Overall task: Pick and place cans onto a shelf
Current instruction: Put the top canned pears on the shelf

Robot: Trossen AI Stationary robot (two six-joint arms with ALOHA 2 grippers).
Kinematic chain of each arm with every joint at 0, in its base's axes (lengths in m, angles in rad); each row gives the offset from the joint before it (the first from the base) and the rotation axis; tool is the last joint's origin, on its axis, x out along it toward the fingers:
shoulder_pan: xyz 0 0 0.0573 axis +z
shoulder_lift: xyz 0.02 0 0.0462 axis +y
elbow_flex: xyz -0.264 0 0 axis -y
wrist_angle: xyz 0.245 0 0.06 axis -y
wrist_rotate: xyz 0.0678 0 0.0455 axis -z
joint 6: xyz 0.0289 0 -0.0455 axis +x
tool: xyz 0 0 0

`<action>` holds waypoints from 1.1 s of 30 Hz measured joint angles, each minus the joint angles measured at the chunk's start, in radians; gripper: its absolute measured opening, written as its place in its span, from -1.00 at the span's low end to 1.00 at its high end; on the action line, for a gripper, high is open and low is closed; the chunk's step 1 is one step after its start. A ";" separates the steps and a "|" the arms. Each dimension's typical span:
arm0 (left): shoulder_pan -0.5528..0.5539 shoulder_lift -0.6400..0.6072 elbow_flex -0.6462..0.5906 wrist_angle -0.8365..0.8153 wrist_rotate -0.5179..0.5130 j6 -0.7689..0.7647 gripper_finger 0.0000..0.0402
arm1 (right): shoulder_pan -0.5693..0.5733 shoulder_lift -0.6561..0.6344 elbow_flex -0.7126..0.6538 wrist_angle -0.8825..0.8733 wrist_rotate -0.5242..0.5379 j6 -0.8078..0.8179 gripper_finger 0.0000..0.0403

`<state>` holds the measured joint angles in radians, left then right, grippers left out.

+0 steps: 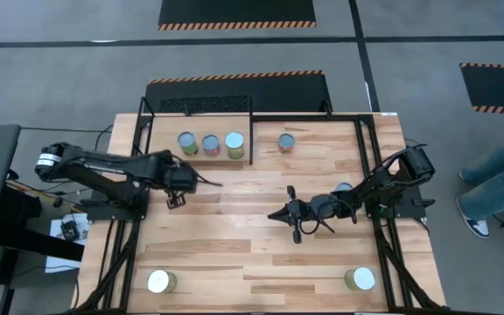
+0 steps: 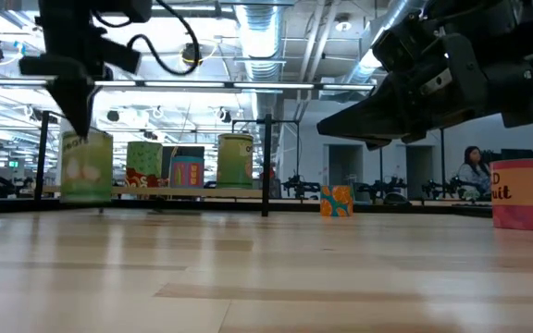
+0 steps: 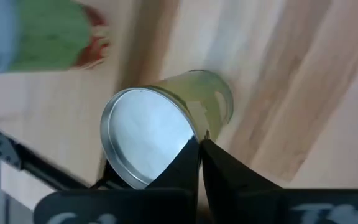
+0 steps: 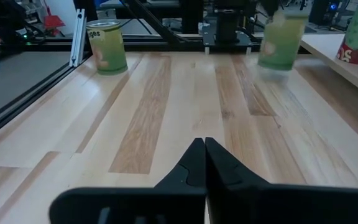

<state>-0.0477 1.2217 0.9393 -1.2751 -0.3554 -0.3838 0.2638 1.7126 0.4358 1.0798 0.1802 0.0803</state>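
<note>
A yellow-green can (image 3: 166, 124) hangs from my left gripper over the tabletop just in front of the shelf (image 1: 322, 150); it also shows in the low view (image 2: 86, 166). My left gripper (image 3: 199, 149) is shut and points down at this can's top; in the high view (image 1: 176, 194) it hides the can. Three cans (image 1: 210, 143) stand in a row on the shelf and one more can (image 1: 286, 142) on the table farther right. My right gripper (image 4: 204, 146) is shut and empty above the table's middle (image 1: 274, 214). A can (image 1: 344, 186) shows partly under the right arm. My left gripper's shut fingertips (image 2: 86, 129) meet the can at the rim of its silver top (image 3: 194, 138). They come from above, pointing down. The can is held off the tabletop; its rim is pinched between the fingers.
Two yellow-green cans stand at the table's near corners, one at the left (image 1: 160, 282) and one at the right (image 1: 360, 278). Black frame rails (image 1: 121, 254) run along the table's sides. A person's legs (image 1: 497, 188) show beyond the right edge.
</note>
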 joint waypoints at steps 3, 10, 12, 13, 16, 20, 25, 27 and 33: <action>0.032 -0.049 0.007 -0.017 0.003 -0.002 -1.00 | 0.000 0.000 0.000 0.000 0.000 0.000 -0.98; 0.111 -0.085 0.007 -0.107 -0.071 0.019 -1.00 | 0.000 0.000 0.000 0.000 0.000 0.005 -0.96; 0.133 -0.085 0.007 -0.109 -0.072 0.050 -1.00 | 0.000 0.000 0.000 0.000 0.000 0.005 -0.97; 0.147 -0.085 0.007 -0.105 -0.074 0.068 -1.00 | 0.000 0.000 0.000 0.000 0.000 0.005 -0.98; 0.198 -0.085 0.007 -0.103 -0.097 0.121 -1.00 | 0.000 0.000 0.000 0.000 0.000 0.006 -0.97; 0.282 -0.085 0.007 -0.103 -0.098 0.202 -1.00 | 0.000 0.000 0.000 0.000 0.000 0.006 -0.94; 0.386 -0.085 0.008 -0.053 -0.090 0.301 -1.00 | 0.000 0.000 0.000 0.000 0.000 0.007 -0.98; 0.424 -0.085 0.008 -0.018 -0.073 0.352 -1.00 | 0.000 0.000 0.000 0.000 0.000 0.008 -0.98; 0.518 -0.083 0.008 0.043 -0.053 0.466 -1.00 | 0.000 0.000 0.000 -0.001 0.000 0.009 -0.95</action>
<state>0.4706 1.1385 0.9478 -1.2316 -0.4086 0.0822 0.2638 1.7126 0.4358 1.0786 0.1802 0.0895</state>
